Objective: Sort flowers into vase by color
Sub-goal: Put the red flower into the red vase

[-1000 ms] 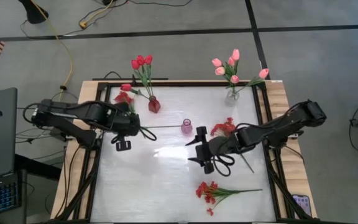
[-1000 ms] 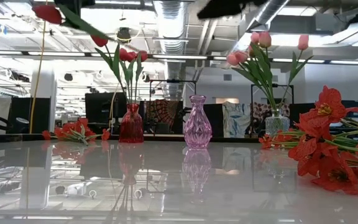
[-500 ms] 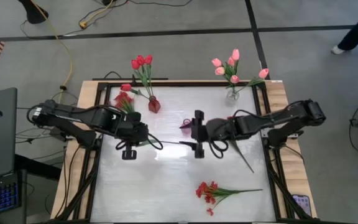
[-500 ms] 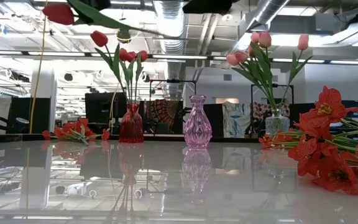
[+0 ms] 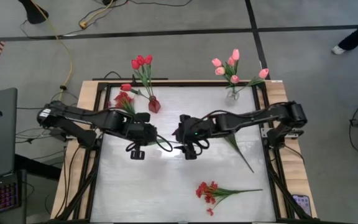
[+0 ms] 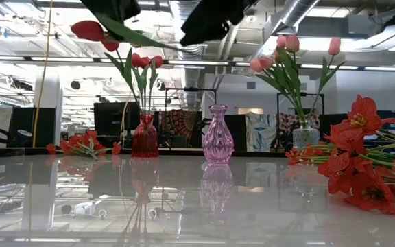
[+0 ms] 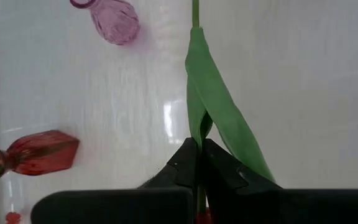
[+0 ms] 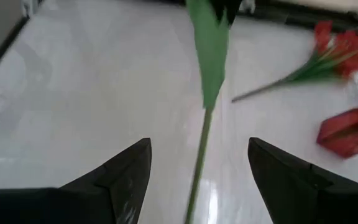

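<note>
My left gripper is shut on a red tulip, held in the air over the table's middle. The tulip's head points toward the table's left. Its green stem and long leaf run toward my right gripper. That gripper is open at the table's middle, one finger on either side of the stem, apart from it. On the table beneath stands the pink vase. The red vase holds red tulips. The clear vase holds pink tulips. My left gripper pinches the tulip's thin stem between its two fingertips, at the foot of the long leaf, close to the head. The fingers slant down from the table's left side. The tulip is lifted clear and lies roughly level, its stem reaching out past the fingertips.
A red bunch lies near the table's front edge. Another red bunch lies at the far left. A loose green stem lies under my right arm. Black rails frame the table.
My left gripper has carried the tulip toward the table's right and downward, tipping further down; the tulip's head has sunk. My right gripper, staying open, has gone toward the table's left and far side, and its fingers now stand on either side of the stem.
</note>
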